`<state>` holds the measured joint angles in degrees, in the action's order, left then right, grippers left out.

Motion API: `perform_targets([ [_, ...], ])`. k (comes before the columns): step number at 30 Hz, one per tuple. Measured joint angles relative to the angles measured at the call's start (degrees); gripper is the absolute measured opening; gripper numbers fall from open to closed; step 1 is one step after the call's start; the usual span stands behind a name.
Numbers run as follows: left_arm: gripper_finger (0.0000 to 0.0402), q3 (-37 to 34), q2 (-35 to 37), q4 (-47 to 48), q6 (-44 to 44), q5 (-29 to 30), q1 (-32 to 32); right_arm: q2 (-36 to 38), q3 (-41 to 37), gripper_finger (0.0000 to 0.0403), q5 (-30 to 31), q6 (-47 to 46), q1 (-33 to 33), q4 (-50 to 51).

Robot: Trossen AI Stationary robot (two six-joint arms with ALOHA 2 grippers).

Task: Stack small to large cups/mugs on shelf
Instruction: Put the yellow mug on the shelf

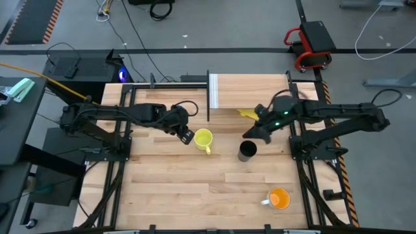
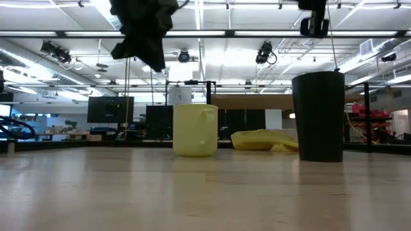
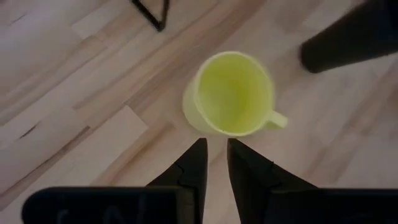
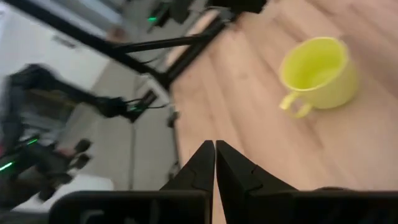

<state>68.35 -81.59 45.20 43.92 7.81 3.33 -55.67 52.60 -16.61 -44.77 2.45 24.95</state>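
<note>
Left gripper: just left of centre in the high view, its tip right beside the yellow mug's left side. In the left wrist view the jaws are narrow, with a slim gap between the fingertips, holding nothing; the mug sits just beyond them.

Right gripper: right of centre in the high view, just above the black cup. In the right wrist view the jaws are pressed together and empty.

Yellow mug: upright on the worktop at the middle of the high view, handle pointing toward the lower edge of the frame. At centre in the low view; open mouth seen from above in the left wrist view; also at upper right of the right wrist view.

Black cup: upright, right of the yellow mug and apart from it; at the right of the low view.

Orange mug: lower right of the high view, white handle pointing left, well apart from the other two.

Shelf: pale board at upper centre of the high view, whitish panel at its left end.

Yellow lump: lies at the shelf's lower edge; in the low view between the yellow mug and the black cup.

Worktop: wood planks, carrying all three cups.
</note>
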Motion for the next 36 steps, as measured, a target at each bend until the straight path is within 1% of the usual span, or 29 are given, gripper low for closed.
perform_targets([
  [2,0.0067,0.0,-1.4,-0.3,-1.0,-0.3,0.9,-2.2,0.0,0.0022,2.5,0.0,0.0,0.1],
  [5,0.0064,0.0,-4.2,-0.3,-1.1,-2.9,2.2,-5.2,0.0,0.0022,4.8,1.3,0.0,-0.5],
  [9,0.0069,0.0,-7.1,-1.9,-1.2,-5.6,3.3,-8.1,0.0,0.0022,5.9,1.9,-0.4,-0.3],
  [14,0.0079,0.0,-9.4,-6.4,-1.3,-7.6,3.3,-10.0,0.0,0.0018,9.7,2.7,-2.1,0.5],
  [18,0.0082,0.0,-10.9,-6.8,-1.2,-8.1,3.3,-10.5,0.0,0.0009,11.4,3.0,-2.7,1.5],
  [24,0.0079,0.0,-12.9,-7.5,-1.2,-8.1,3.3,-10.5,0.0,0.0008,12.3,3.3,-3.0,2.5],
  [29,0.0084,0.0,-14.4,-9.9,-1.1,-9.3,3.6,-10.5,0.0,0.0014,12.3,3.5,-3.0,2.8],
  [36,0.0082,0.0,-15.0,-12.2,-0.8,-9.6,3.6,-10.0,0.0,0.0010,12.3,3.9,-3.0,3.9],
])
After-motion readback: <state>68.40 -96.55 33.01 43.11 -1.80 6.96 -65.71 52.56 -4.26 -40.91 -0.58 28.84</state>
